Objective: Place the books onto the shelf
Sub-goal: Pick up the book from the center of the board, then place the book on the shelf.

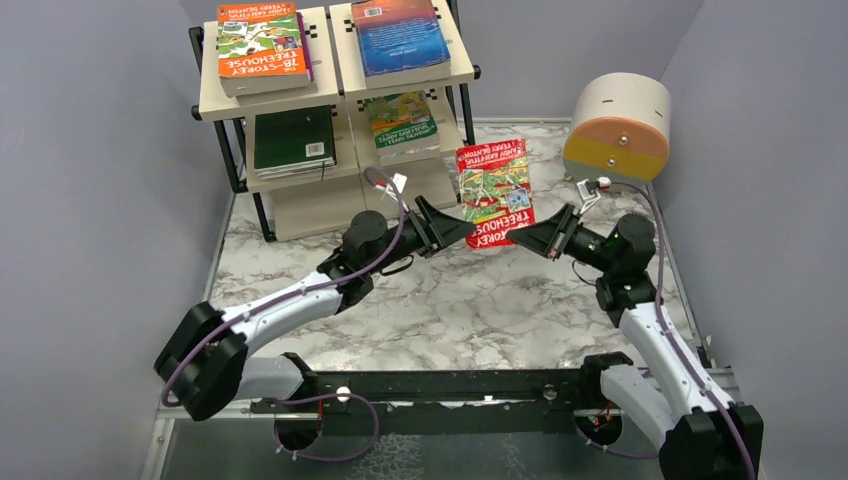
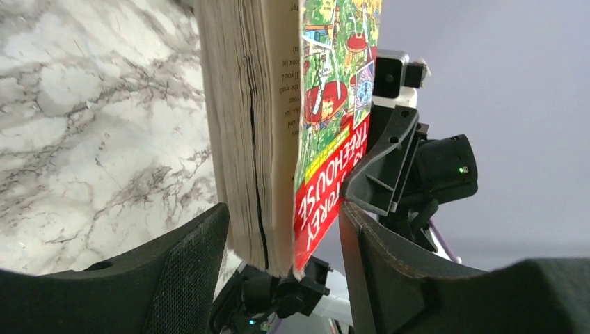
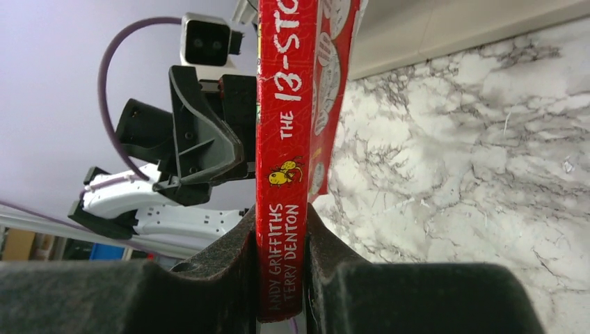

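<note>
A red cartoon book [image 1: 495, 190] hangs in the air over the marble table, between both grippers. My right gripper [image 1: 528, 235] is shut on its spine [image 3: 284, 139], with both pads pressed against it around [image 3: 282, 278]. My left gripper [image 1: 462, 230] is open around the page edge [image 2: 257, 125], and a gap shows between the cover and its right finger [image 2: 379, 264]. The shelf [image 1: 210, 98] stands at the back left. It holds an orange book [image 1: 262, 45], a blue book [image 1: 400, 38], a dark green book [image 1: 293, 140] and a green cartoon book [image 1: 402, 120].
A round beige-and-orange drum [image 1: 617, 125] sits at the back right, just behind my right arm. Grey walls close in both sides. The black frame with the arm bases runs along the near edge [image 1: 450, 385].
</note>
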Tool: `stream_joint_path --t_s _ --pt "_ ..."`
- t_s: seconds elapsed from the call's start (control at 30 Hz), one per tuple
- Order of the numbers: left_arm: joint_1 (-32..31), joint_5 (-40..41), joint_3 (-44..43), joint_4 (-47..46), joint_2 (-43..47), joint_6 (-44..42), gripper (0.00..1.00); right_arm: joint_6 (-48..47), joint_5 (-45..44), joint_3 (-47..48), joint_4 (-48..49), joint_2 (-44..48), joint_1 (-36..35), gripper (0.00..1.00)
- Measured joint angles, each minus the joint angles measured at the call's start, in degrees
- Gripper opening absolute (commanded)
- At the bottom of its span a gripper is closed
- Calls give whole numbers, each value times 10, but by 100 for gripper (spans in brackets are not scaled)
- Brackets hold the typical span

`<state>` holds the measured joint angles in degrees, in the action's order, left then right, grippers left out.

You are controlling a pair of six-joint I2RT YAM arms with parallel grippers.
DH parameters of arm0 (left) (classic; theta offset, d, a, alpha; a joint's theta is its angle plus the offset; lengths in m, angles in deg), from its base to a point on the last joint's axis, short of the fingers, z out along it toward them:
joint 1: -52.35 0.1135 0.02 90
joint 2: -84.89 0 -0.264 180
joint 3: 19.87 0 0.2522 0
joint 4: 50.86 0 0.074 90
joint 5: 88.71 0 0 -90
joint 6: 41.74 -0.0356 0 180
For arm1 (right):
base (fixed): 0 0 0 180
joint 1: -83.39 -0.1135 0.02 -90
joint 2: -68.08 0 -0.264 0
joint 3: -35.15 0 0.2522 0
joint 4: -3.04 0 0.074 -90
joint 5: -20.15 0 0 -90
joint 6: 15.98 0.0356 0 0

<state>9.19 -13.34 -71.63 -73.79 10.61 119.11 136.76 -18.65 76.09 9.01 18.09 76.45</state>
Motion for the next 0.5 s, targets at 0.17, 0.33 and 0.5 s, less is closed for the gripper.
stream_joint_path --t_s 0.17,0.33,0.5 --pt "-1 60 -39 151 86 -43 55 -35 -19 77 -115 32 5 1" --pt "-1 134 -53 298 191 -83 55 -64 -31 176 -200 35 6 1" --pt "-1 176 -54 379 262 -100 55 -84 -33 308 -244 11 6 1"
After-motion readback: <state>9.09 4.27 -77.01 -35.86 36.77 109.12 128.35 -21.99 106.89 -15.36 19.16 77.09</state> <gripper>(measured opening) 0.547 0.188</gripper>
